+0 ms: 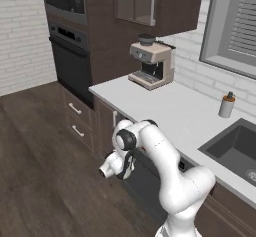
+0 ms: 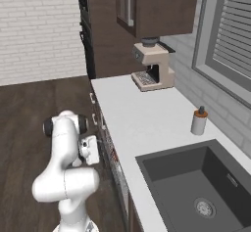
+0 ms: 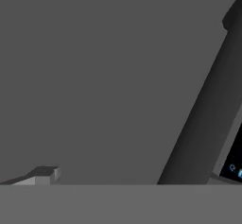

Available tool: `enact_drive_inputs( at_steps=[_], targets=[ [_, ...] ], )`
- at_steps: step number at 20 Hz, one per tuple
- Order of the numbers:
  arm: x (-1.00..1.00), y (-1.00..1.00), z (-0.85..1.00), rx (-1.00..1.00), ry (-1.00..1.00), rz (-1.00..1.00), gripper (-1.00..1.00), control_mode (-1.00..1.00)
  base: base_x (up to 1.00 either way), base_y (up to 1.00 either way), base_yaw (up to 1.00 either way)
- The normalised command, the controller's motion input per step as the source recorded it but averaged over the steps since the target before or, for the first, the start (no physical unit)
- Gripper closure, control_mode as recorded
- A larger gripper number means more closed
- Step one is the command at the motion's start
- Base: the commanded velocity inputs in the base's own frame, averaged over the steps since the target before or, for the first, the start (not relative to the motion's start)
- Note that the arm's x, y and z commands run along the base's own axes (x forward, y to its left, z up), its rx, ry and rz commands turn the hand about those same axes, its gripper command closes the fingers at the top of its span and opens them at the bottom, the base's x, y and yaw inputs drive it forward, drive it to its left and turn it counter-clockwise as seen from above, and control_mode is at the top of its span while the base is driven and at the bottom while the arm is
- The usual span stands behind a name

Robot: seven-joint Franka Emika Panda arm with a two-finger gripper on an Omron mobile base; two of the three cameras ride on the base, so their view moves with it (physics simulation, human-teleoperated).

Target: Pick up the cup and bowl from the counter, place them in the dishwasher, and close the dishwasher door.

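The arm folds down in front of the cabinets, its gripper (image 1: 125, 167) held low against the dishwasher door (image 1: 145, 181) — a dark, flat, matte panel set under the surface (image 1: 165, 108). The door stands upright, shut or nearly so. In the hand view a plain grey face sits close ahead, with a darker slanted band along the right that looks like the dishwasher's door handle (image 3: 236, 157), small blue marks glinting on the black display beyond it. One small grey fingertip (image 3: 45, 175) rises at the lower left; the other is hidden, so whether the jaws are open or closed cannot be told.

The surface is a long, smooth white-grey slab. On it stand a beige, boxy coffee machine (image 1: 151, 63) near the wall and a small grey cylindrical soap bottle (image 1: 227, 104) with a brown top, just beside the dark rectangular sink (image 2: 196, 187) — its round metal drain shows in the right base view. Brown cabinet drawers (image 1: 76, 118) with silver handles sit left of the dishwasher, beyond them a black wall oven (image 1: 70, 56).
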Motion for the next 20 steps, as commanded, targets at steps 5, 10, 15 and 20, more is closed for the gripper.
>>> enact_drive_inputs(
  at_steps=[5, 10, 15, 20],
  targets=[
    [0.62, -1.0, -0.57, 0.0, 0.0, 0.08, -1.0, -1.0, 0.0, 0.0, 0.0],
    [0.41, -0.6, -0.85, -0.13, -0.11, 0.11, -1.0, -1.0, 0.0, 0.0, 0.0],
    [0.46, -0.54, -0.81, -0.24, -0.32, 0.07, -1.0, -1.0, 0.0, 0.0, 0.0],
    [0.84, -0.97, -0.39, -0.03, -0.02, 0.0, -1.0, -1.0, 0.0, 0.0, 0.0]
  ],
)
